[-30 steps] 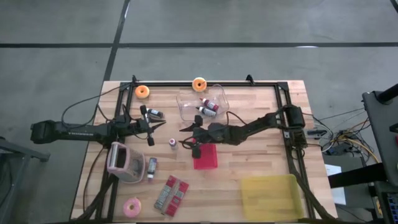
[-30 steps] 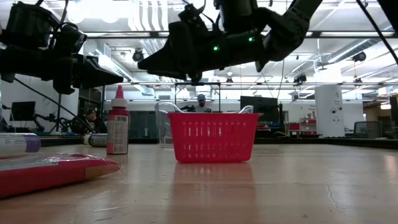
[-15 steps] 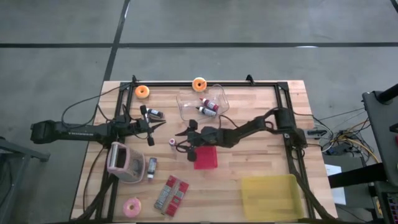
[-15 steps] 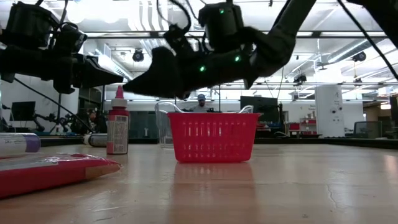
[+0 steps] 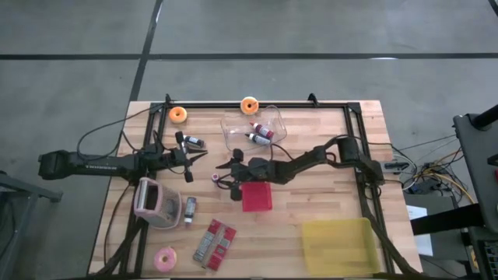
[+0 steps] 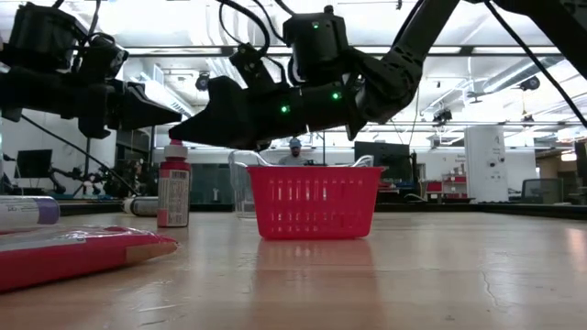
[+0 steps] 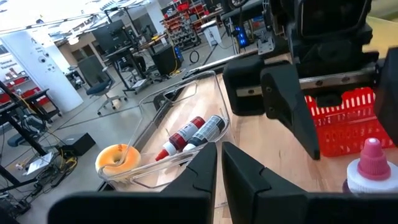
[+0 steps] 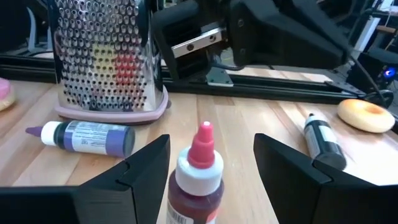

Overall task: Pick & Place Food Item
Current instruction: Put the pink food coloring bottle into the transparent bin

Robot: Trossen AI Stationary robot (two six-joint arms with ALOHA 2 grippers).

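Right pincer (image 5: 220, 176) part open, holding nothing — fingers either side of pink-capped red bottle (image 8: 196, 178), upright on counter (image 5: 327, 194) just beside red basket (image 5: 257, 196). Left pincer (image 5: 189, 161) nearly closed, empty, hovering w/ clear tub (image 7: 180, 134) ahead.

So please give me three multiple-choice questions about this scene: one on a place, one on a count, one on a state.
1. Where does the small upright bottle with the pink cap stand?
A. between the right hand's open fingers
B. inside the red plastic basket
C. on the yellow tray

2. How many bottles lie in the clear plastic container?
A. none
B. two
C. five

3. How is the right hand?
A. shut on a doughnut
B. open
C. out of sight

Key: 1 A, the right wrist view shows a finger on each side of the cap. 2 B, the left wrist view shows two bottles inside. 3 B, its fingers stand apart.
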